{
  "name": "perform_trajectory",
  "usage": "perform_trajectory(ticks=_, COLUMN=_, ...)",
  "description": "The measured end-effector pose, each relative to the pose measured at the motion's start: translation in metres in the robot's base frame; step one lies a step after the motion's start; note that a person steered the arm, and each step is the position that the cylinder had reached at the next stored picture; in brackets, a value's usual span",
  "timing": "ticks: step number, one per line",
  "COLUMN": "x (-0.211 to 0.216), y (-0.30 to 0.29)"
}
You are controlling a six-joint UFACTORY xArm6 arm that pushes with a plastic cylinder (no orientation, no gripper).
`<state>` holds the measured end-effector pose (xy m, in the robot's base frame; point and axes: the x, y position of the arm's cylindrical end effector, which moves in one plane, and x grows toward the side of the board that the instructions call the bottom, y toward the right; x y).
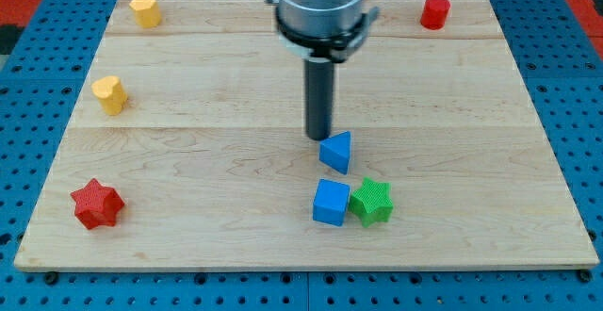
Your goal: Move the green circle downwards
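Observation:
My tip (318,139) rests on the board near its middle, just up and to the left of a blue triangle (335,152), close to it or touching it. Below the triangle lie a blue cube (331,203) and a green star-shaped block (370,202), side by side and touching. It is the only green block I can see. No green circle shows; the arm's grey body (320,9) hides part of the view's top middle.
A yellow block (144,10) sits at the top left and a yellow heart (109,95) lies below it. A red star (97,204) lies at the bottom left. A red cylinder (434,13) stands at the top right. The wooden board (188,160) lies on a blue pegboard.

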<state>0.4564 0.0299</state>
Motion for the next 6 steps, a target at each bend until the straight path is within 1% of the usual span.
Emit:
perform_trajectory(ticks=2, x=0.033, y=0.031)
perform_trajectory(ticks=3, x=0.022, y=0.034)
perform_trajectory(ticks=5, x=-0.059, y=0.034)
perform_trajectory(ticks=6, x=-0.107, y=0.036)
